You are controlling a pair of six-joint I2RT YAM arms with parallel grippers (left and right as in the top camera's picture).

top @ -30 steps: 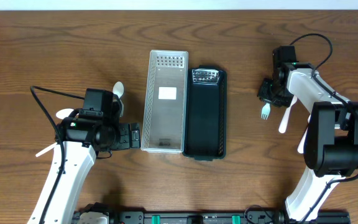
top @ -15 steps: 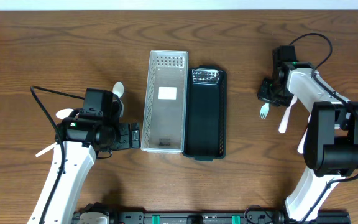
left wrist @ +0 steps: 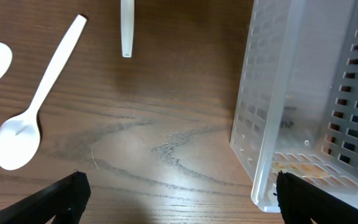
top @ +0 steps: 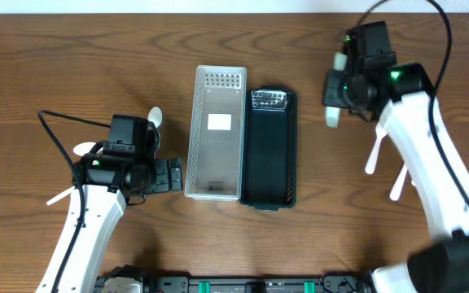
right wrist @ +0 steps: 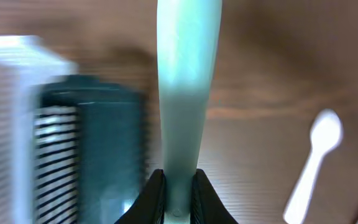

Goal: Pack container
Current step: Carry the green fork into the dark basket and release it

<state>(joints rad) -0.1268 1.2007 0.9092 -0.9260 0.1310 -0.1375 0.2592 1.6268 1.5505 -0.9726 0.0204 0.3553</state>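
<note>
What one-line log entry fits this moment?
right gripper: jaws shut on utensil, right of black tray | left gripper: open, beside white basket

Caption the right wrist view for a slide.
Right gripper clamps a pale plastic utensil over the table, dark bin at left, white spoon at right.
</note>
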